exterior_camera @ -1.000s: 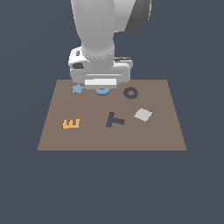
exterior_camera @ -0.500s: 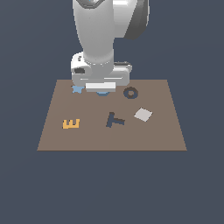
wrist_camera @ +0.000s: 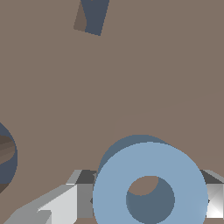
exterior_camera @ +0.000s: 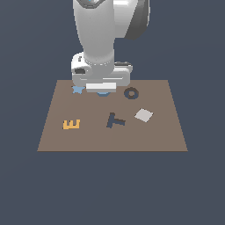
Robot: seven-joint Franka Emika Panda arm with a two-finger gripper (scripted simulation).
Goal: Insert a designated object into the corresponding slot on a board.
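The light blue round disc (wrist_camera: 151,188) has a hole in its middle and lies on the brown board (exterior_camera: 167,132). In the exterior view only its edge (exterior_camera: 103,93) shows under the hand. My gripper (wrist_camera: 150,199) is low over it, with one finger (wrist_camera: 65,203) on either side, flush against the disc's sides. The dark navy ring slot (exterior_camera: 131,93) lies just to the exterior view's right of the hand. It shows cut off at the wrist picture's edge (wrist_camera: 6,157).
A light blue star (exterior_camera: 78,89) lies right beside the hand at the exterior view's left. An orange E (exterior_camera: 71,124), a dark navy T (exterior_camera: 115,120) and a pale grey square (exterior_camera: 143,115) lie nearer the board's front.
The hand has come down onto the disc. The disc showed below the hand in the earliest picture and is now almost hidden in the exterior view.
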